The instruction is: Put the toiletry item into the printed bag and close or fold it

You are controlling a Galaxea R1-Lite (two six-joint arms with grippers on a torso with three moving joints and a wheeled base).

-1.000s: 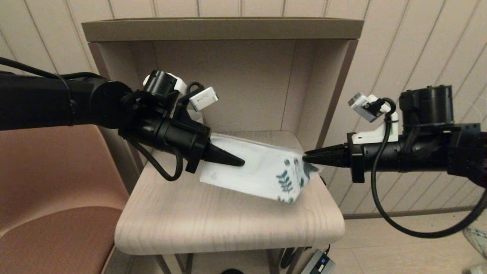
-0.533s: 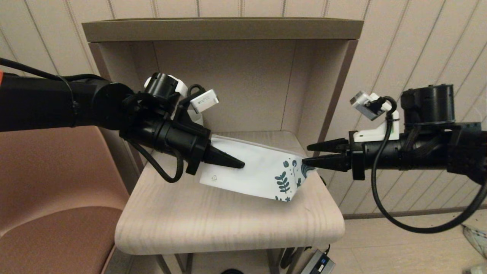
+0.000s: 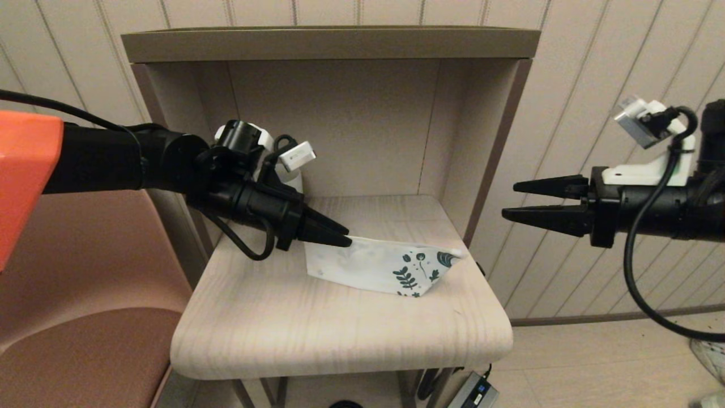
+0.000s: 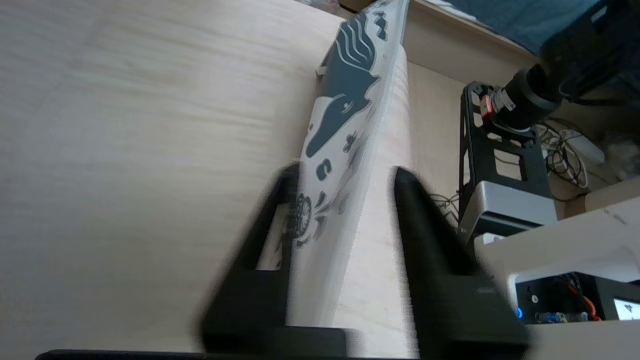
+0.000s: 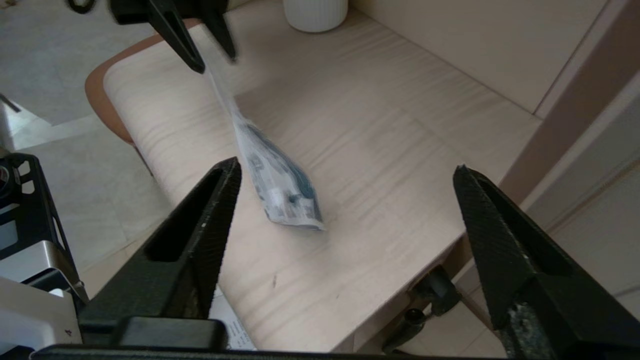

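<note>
Nearest the robot, the rounded front of the pale wood tabletop (image 3: 340, 340) lies bare, and the printed bag (image 3: 379, 266) rests further in, its leaf-printed end touching the wood toward the right edge while its plain white end is lifted slightly. The left gripper (image 3: 344, 236) sits at that raised end; in the left wrist view its fingers (image 4: 270, 220) stand apart on either side of the bag's thin edge, one brushing it and the other clear, so it looks to be letting go rather than gripping. The right gripper (image 3: 508, 200) hangs off the tabletop's right side, well apart from the bag, its jaws spread wide and empty. The toiletry item is not visible on its own; whether it lies inside the bag cannot be told, though the printed end looks a little full in the right wrist view. Behind the left gripper a white ribbed mug (image 5: 315, 12) stands at the back of the shelf alcove. Judged from this, the work is at its closing stage: the release after handling the bag, with the next move calling for both arms to draw clear without dragging it. Against a second ago, the bag was stretched in the air between two pinching grippers; now it has sunk to the tabletop, and the right gripper has opened and pulled away.
</note>
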